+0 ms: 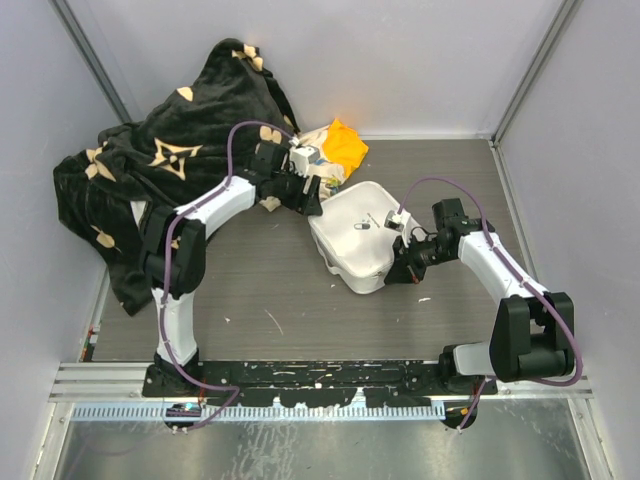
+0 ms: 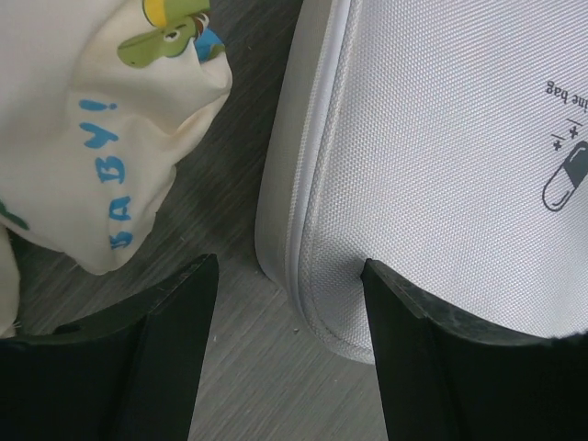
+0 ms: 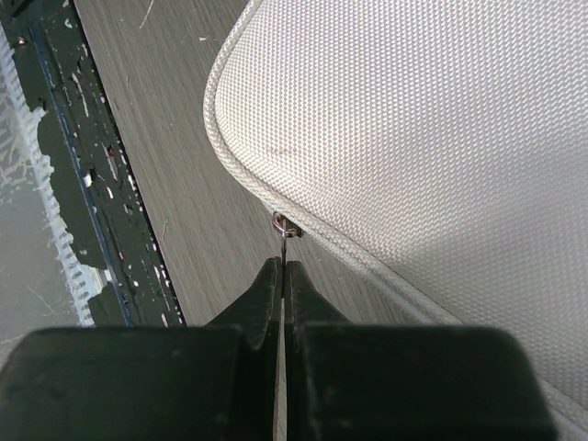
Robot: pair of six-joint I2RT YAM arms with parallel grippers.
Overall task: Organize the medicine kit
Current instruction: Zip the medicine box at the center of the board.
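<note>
The medicine kit [image 1: 352, 232] is a pale grey zip case with a small pill logo [image 2: 565, 179], lying closed on the table's middle. My left gripper [image 2: 287, 266] is open at its far-left corner. One finger [image 2: 404, 340] rests against the kit's [image 2: 441, 138] lid and the other stands over the bare table, so the corner sits between the jaws unpinched. My right gripper [image 3: 280, 268] is shut on the thin metal zipper pull [image 3: 287, 226] at the kit's [image 3: 432, 138] near-right edge. From above, the left gripper [image 1: 306, 196] and right gripper [image 1: 402, 266] flank the case.
A black blanket with tan flower marks [image 1: 170, 160] is heaped at the back left. A cream cloth printed "BABY!" [image 2: 101, 138] with an orange piece [image 1: 343, 143] lies just behind the kit. A black rail [image 1: 300, 375] runs along the near edge. Grey walls close in both sides.
</note>
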